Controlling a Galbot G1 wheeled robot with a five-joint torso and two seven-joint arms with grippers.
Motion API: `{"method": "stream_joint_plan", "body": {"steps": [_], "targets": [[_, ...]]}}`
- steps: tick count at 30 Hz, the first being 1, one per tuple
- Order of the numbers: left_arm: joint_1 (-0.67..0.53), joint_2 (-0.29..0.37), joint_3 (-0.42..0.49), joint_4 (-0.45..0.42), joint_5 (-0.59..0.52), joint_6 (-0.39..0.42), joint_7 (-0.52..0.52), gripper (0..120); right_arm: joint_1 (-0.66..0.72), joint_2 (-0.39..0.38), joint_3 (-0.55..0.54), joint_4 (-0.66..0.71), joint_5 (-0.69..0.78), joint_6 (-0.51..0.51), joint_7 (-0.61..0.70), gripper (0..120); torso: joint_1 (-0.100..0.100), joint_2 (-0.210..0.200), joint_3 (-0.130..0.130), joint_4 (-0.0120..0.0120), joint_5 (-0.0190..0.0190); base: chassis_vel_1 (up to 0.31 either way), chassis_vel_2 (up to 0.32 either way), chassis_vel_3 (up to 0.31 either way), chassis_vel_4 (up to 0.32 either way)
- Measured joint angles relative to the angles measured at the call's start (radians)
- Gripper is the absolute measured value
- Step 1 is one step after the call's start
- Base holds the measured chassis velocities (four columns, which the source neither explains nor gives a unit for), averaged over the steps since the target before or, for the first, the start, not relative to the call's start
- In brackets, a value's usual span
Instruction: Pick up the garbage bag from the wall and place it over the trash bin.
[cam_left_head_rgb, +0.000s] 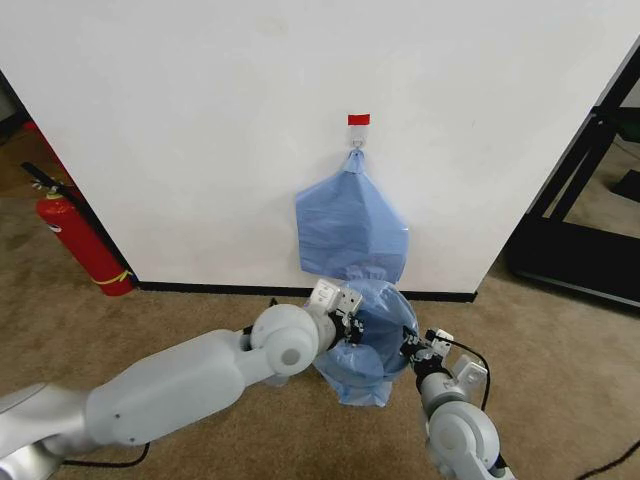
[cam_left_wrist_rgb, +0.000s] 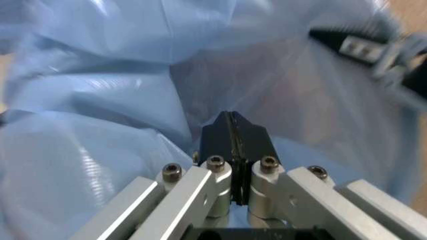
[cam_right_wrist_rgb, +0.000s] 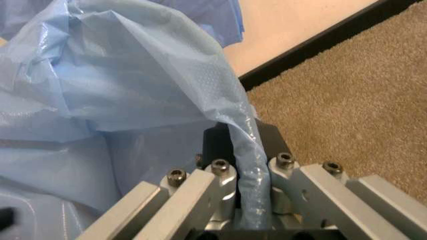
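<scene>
Now garbage bag (cam_right_wrist_rgb: 133, 90) edge pinched between right gripper (cam_right_wrist_rgb: 250, 150) jaws

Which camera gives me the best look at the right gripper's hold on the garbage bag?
The right wrist view: the right gripper has a fold of the garbage bag pinched between its fingers. The head view shows that gripper small at the bag's right edge. The left wrist view catches it blurred beyond the film.
</scene>
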Motion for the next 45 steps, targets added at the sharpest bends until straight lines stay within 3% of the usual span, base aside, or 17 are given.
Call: {"method": "stream_joint_plan", "body": {"steps": [13, 19, 24, 28, 36, 42, 45], "targets": [[-0.088, -0.161, 0.181, 0.232, 0.081, 0.001, 0.054, 0, -0.018, -0.026, -0.002, 0.027, 0.002, 0.000, -0.001, 0, 0.000, 0.000, 0.000, -0.0003, -0.0001, 0.000, 0.000, 0.000, 0.000], [-0.090, -0.179, 0.189, 0.308, 0.128, 0.000, 0.077, 0, -0.027, -0.040, -0.008, 0.044, 0.002, 0.000, -0.002, 0, 0.000, 0.000, 0.000, -0.0001, -0.0001, 0.000, 0.000, 0.000, 0.000], [-0.099, -0.183, 0.201, 0.327, 0.133, -0.001, 0.083, 0, -0.029, -0.051, -0.007, 0.044, 0.006, 0.000, -0.003, 0, 0.000, 0.000, 0.000, 0.0001, 0.0000, 0.000, 0.000, 0.000, 0.000], [-0.082, -0.251, 0.229, 0.384, 0.158, -0.001, 0.094, 0, -0.044, -0.046, -0.009, 0.071, 0.010, 0.000, -0.003, 0, 0.000, 0.000, 0.000, -0.0003, -0.0004, 0.000, 0.000, 0.000, 0.000], [-0.077, -0.296, 0.245, 0.464, 0.253, -0.004, 0.155, 0, -0.068, -0.045, -0.012, 0.104, 0.017, -0.001, -0.003, 0, 0.000, 0.000, 0.000, -0.0001, -0.0002, 0.000, 0.000, 0.000, 0.000], [-0.056, -0.304, 0.236, 0.493, 0.260, -0.010, 0.159, 0, -0.068, -0.041, -0.013, 0.105, 0.018, -0.002, -0.003, 0, 0.000, 0.000, 0.000, -0.0001, -0.0002, 0.000, 0.000, 0.000, 0.000], [-0.045, -0.281, 0.228, 0.466, 0.258, -0.011, 0.154, 0, -0.063, -0.041, -0.014, 0.103, 0.019, -0.002, -0.003, 0, 0.000, 0.000, 0.000, -0.0001, -0.0002, 0.000, 0.000, 0.000, 0.000]]}}
